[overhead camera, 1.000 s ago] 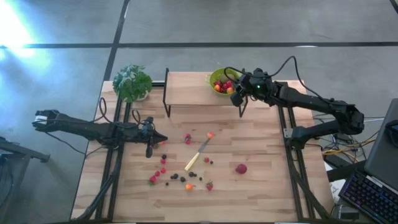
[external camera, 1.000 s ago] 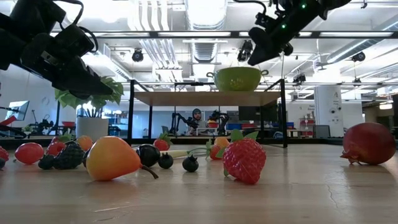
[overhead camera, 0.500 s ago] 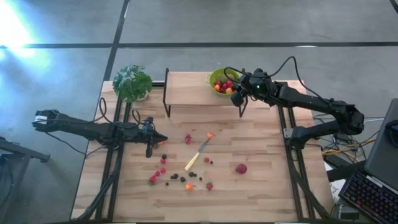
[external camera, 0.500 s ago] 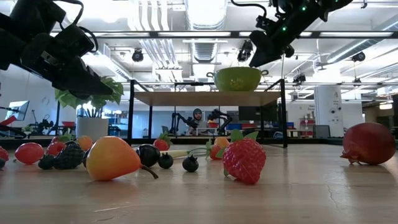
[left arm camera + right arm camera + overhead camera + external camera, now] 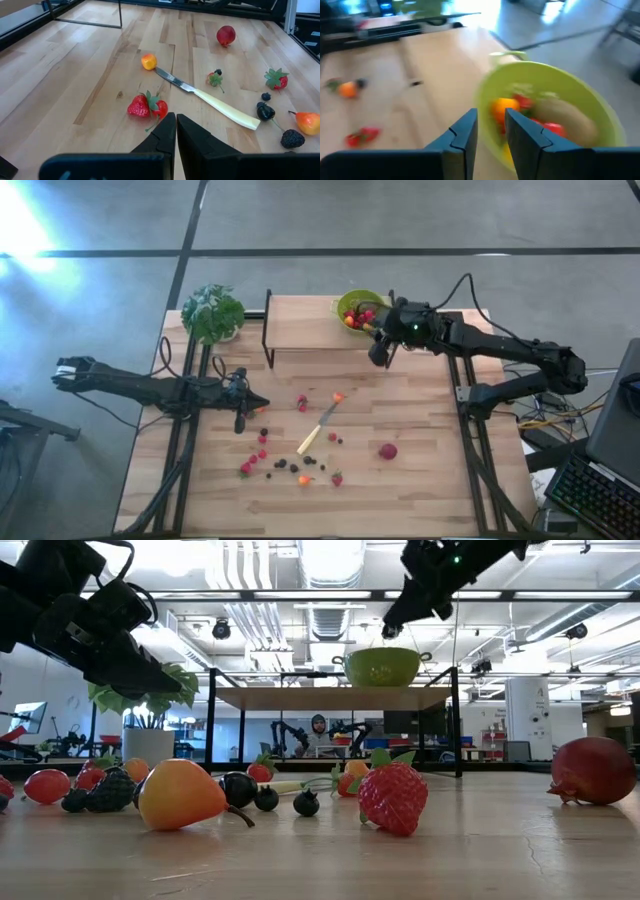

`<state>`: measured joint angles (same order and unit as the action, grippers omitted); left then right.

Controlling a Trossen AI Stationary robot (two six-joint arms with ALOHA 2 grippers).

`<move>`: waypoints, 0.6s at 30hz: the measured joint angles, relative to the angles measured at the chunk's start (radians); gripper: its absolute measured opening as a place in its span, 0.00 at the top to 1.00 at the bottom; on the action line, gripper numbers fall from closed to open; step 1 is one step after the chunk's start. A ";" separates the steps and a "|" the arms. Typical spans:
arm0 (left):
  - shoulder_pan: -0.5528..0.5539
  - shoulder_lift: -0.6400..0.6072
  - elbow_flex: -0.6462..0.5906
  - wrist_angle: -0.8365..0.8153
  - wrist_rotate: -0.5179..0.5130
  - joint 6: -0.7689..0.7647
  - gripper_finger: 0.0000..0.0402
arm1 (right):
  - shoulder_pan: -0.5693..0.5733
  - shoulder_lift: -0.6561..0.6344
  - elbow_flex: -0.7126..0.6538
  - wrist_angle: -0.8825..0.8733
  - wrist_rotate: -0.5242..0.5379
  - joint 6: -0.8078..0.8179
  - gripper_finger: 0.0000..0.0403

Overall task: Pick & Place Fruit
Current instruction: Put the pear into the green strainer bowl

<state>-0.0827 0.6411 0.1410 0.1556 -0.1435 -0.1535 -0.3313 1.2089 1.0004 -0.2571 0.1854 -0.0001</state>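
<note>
Workshop lights and racks fill the room behind my butcher-block table point(image 5: 420, 460), where a raised shelf point(image 5: 300, 322) stands along the far edge. My right gripper point(image 5: 378, 352) hangs in the air just off the green bowl point(image 5: 352, 301), at about five o'clock from it in the high view, its fingers point(image 5: 465, 132) parted by only a narrow gap with nothing between them. My left gripper point(image 5: 240, 420) waits low over the table near nine o'clock, its jaws pressed together and empty. The bowl sits on the shelf's right end and already carries several pieces: an orange one, some red ones and a brown-green ball. The rest of the fruit point(image 5: 290, 465) lies loose on the table around a pale-handled knife point(image 5: 316, 432), with a larger dark red piece point(image 5: 387, 451) off toward four o'clock and well apart. I judge the main risk is my right wrist clipping the bowl rim as I turn away, since I am close to it and the bowl stands near the shelf corner; a nudge could tip it or spill its load. Another is that round berries may roll if my fingers close off-centre. The strawberry point(image 5: 139, 107) nearest my left gripper lies on its side, long axis roughly across the boards, leafy cap toward three o'clock in the wrist view. The orange pear-shaped piece point(image 5: 178, 795) lies flat too, stem toward three o'clock in the low view.
</note>
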 joint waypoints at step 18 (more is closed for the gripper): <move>0.000 0.000 0.000 0.000 0.000 0.000 0.95 | 0.352 0.027 -0.183 0.157 0.026 0.085 0.77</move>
<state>-0.0826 0.6411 0.1406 0.1556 -0.1435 -0.1539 0.0209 1.2361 0.8177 -0.1000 0.2111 0.0848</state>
